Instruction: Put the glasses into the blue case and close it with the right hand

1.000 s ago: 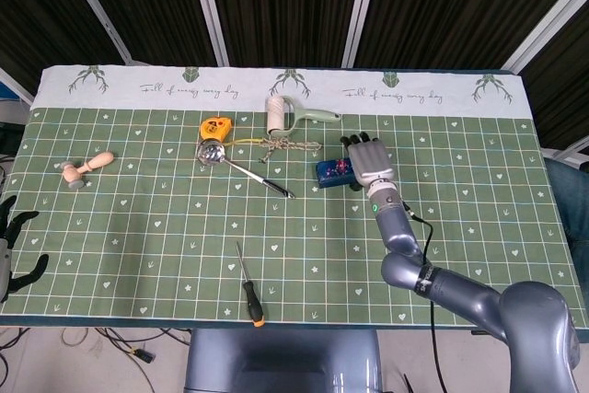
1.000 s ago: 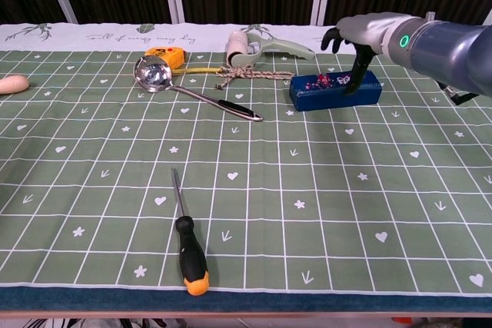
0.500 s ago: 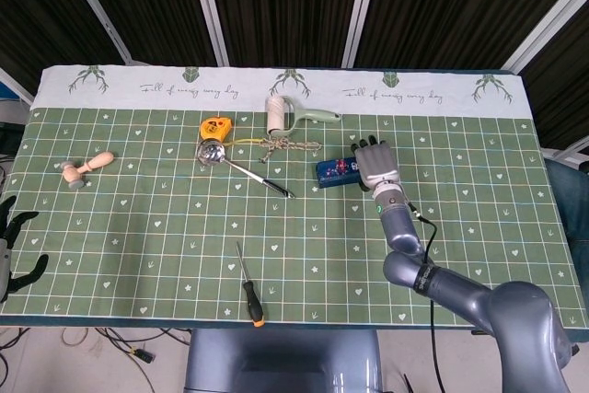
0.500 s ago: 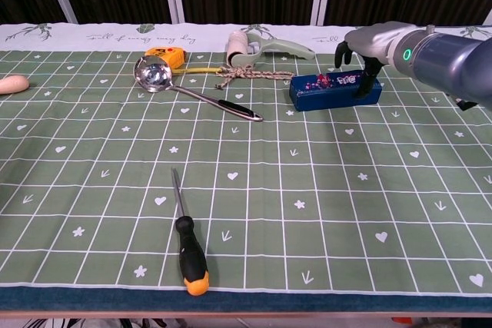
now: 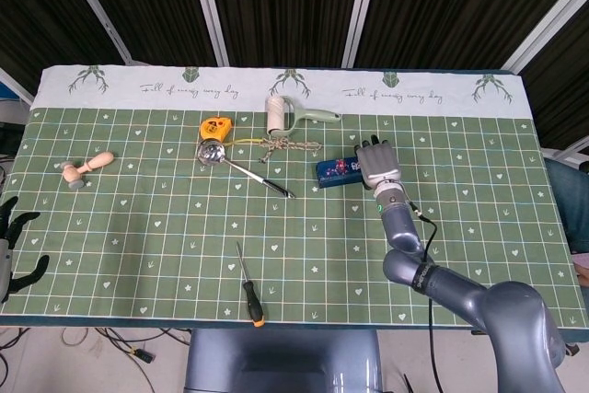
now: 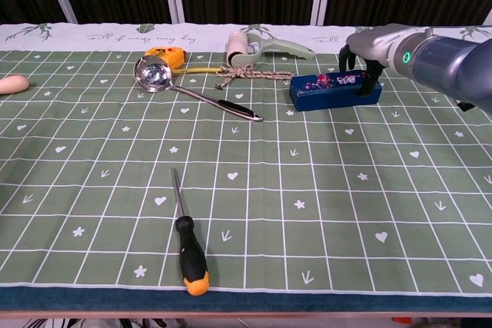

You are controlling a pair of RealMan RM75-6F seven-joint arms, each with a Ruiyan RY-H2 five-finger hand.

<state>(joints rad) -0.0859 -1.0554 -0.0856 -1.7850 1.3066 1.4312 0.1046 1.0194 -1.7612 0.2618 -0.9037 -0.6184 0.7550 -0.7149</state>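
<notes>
- The blue case (image 6: 335,90) is lying shut on the green gridded counter (image 6: 246,190), towards the far right part of it, with a colourful pattern showing along its top.
- The glasses are not showing anywhere; whether they are inside the case cannot be told.
- The right hand (image 6: 370,42) is hovering over the right end of the case, palm down, fingers (image 6: 374,74) curling downward and reaching down beside that end; it is holding nothing, and whether the fingertips are touching the case cannot be told.
- In the head view the right hand (image 5: 378,163) is sitting just right of the case (image 5: 337,170), covering its right end.
- The left hand (image 5: 11,246) is showing only at the left edge of the head view, off the counter, with fingers spread and nothing in them.
- A ladle (image 6: 184,86) is lying left of the case, with a yellow tape measure (image 6: 167,56) just behind its bowl.
- A knot of rope (image 6: 247,74) is lying between the ladle and the case, and a lint roller (image 6: 257,45) is lying behind it.
- A screwdriver (image 6: 187,243) with a black and orange handle is lying near the front edge.
- A wooden piece (image 5: 86,168) is lying far to the left.
</notes>
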